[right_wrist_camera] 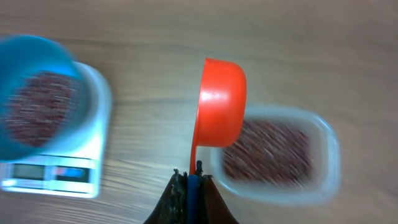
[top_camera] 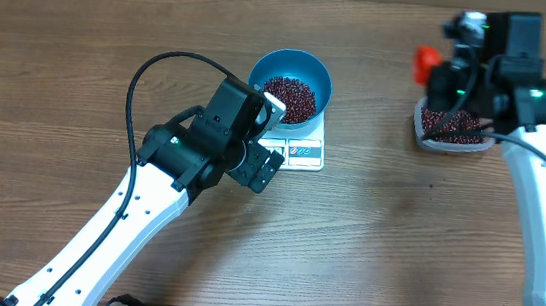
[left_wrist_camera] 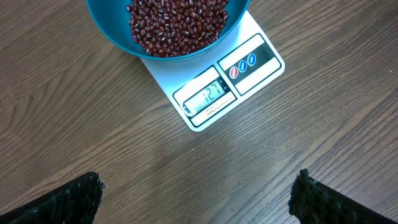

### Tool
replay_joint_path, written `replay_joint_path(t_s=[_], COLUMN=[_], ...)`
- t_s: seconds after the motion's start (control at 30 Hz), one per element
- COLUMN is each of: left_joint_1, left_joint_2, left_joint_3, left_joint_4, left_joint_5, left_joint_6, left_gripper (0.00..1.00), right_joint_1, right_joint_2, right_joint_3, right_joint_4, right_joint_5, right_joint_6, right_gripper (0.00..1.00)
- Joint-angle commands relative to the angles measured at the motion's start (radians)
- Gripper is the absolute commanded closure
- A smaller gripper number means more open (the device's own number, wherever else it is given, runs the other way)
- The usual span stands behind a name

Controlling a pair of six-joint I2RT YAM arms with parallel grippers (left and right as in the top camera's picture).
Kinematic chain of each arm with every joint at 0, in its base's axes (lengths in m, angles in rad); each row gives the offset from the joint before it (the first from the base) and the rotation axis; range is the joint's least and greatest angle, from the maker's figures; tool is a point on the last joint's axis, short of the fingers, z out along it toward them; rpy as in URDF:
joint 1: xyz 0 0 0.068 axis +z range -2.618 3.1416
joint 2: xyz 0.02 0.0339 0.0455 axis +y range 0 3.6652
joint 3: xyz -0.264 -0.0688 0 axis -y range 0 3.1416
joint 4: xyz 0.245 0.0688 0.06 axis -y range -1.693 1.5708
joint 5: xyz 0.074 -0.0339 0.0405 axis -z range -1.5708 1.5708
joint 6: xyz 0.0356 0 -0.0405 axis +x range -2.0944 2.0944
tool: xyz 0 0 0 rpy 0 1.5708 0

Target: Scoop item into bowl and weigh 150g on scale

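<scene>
The blue bowl (top_camera: 321, 74) stands on the white scale (top_camera: 305, 156), holding a heap of dark red-brown beans (top_camera: 288, 96). In the left wrist view the bowl (left_wrist_camera: 107, 30) and its beans (left_wrist_camera: 177, 25) sit at the top, and the scale's display (left_wrist_camera: 208, 98) reads 127. My left gripper (top_camera: 271, 138) hovers open just left of the scale, its fingertips (left_wrist_camera: 92, 186) wide apart over bare wood. My right gripper (right_wrist_camera: 191, 177) is shut on the thin handle of an orange scoop (right_wrist_camera: 221, 102), tipped on its side above the left edge of a clear tub (right_wrist_camera: 326, 149) of beans (right_wrist_camera: 267, 152).
The clear tub (top_camera: 450, 145) sits at the far right of the wooden table, under the right arm (top_camera: 540, 149). The orange scoop (top_camera: 425, 62) shows just left of that arm. The left arm (top_camera: 126, 219) runs from the bottom left toward the scale. The right wrist view is blurred.
</scene>
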Motion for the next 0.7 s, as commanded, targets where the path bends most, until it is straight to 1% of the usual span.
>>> replay_joint_path(t_s=[0.0,0.2,0.33,0.57,0.67], left_joint_1=[0.0,0.0,0.0,0.0,0.0], left_joint_2=[-0.021,-0.021,-0.021,-0.021,-0.021], left_joint_3=[0.006,0.006,0.006,0.006,0.006], left_joint_4=[0.001,0.001,0.001,0.001,0.001], left_joint_5=[0.008,0.008,0.008,0.008,0.008], left_joint_6=[0.015,0.015,0.015,0.015,0.015], left_gripper=[0.0,0.0,0.0,0.0,0.0], right_joint_1=[-0.037,-0.037,-0.037,-0.037,-0.035], right_joint_2=[0.013,0.072,0.134,0.233,0.26], right_joint_3=[-0.031,-0.117,-0.123,-0.123,-0.123], right_joint_4=[-0.013,0.002,0.001,-0.005,-0.006], right_joint_5=[0.12,0.235,0.296,0.325,0.308], right_joint_6=[0.006,0.004,0.004,0.016,0.015], right_gripper=[0.96,0.96,0.96,0.96,0.96])
